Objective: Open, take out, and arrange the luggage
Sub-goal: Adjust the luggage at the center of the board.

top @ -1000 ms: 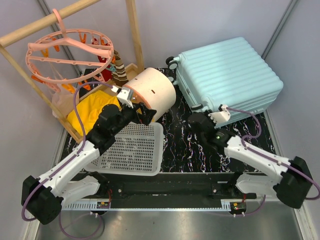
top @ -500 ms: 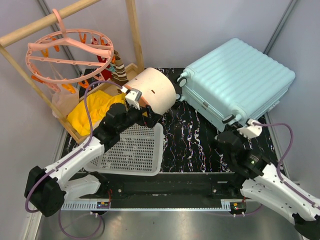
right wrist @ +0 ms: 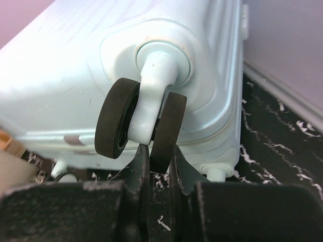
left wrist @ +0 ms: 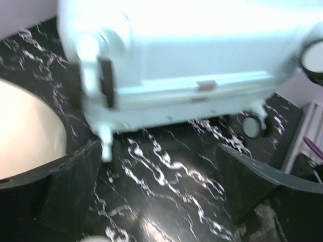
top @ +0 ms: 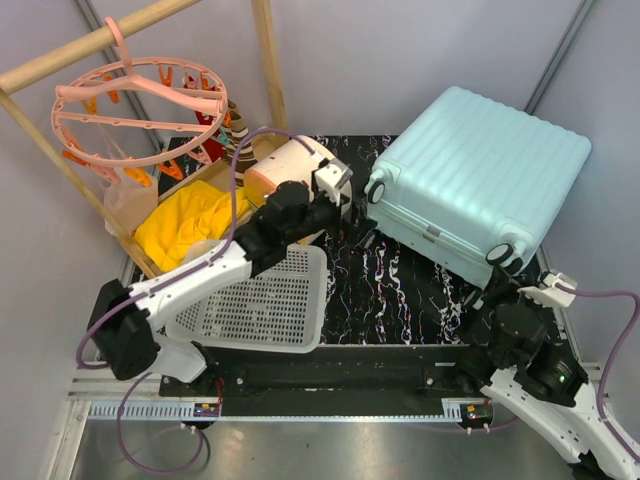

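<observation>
Jaws of the right gripper point(right wrist: 157, 154) are pinching the lower rim of one disc of the twin caster wheel point(right wrist: 117, 123) at the luggage's near right corner. Those of the left gripper point(left wrist: 161, 176) are standing spread wide, holding nothing, just beside the case's left corner.

The luggage point(top: 480, 170) is lying closed at the far right of the black marbled mat point(top: 400, 290), with its zip seam facing us. We are judging that a big shell hanging on so small a grip is asking for trouble: any pull may swing it left into the cream drawer box point(top: 275, 170), which is sitting near that corner, or towards the white basket point(top: 262, 300) at near left. We are worrying most about the caster, since it looks free to swivel and its rim could roll out of the pinch.
</observation>
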`<act>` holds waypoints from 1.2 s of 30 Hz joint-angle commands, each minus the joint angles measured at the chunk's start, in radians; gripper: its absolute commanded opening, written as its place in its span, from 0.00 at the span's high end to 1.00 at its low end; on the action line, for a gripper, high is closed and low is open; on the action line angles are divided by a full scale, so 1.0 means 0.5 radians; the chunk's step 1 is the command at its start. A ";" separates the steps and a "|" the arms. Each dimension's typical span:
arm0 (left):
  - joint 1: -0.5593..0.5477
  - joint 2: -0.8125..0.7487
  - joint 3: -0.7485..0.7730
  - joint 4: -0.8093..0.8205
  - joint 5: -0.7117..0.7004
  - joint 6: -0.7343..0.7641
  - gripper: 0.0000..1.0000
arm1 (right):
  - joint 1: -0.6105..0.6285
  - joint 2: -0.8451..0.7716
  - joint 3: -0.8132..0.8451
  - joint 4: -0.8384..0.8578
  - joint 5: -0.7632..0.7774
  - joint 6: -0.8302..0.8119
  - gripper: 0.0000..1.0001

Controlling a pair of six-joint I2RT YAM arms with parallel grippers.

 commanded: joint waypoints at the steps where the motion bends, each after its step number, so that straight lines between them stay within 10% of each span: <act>1: -0.008 0.235 0.312 0.011 -0.112 0.190 0.01 | -0.019 -0.152 0.233 0.616 0.781 -0.228 1.00; 18: -0.041 0.707 0.598 0.038 -0.262 0.251 0.01 | -0.019 -0.176 0.261 0.604 0.802 -0.363 1.00; 24: -0.044 0.723 0.555 0.261 -0.268 0.221 0.49 | -0.019 -0.173 0.243 0.600 0.796 -0.382 0.97; 27: -0.060 0.649 0.430 0.433 -0.243 0.257 0.95 | -0.019 -0.146 0.218 0.600 0.768 -0.370 0.97; 36: -0.222 0.282 -0.196 0.869 -0.240 0.365 1.00 | -0.015 0.090 0.111 0.604 0.627 -0.186 0.96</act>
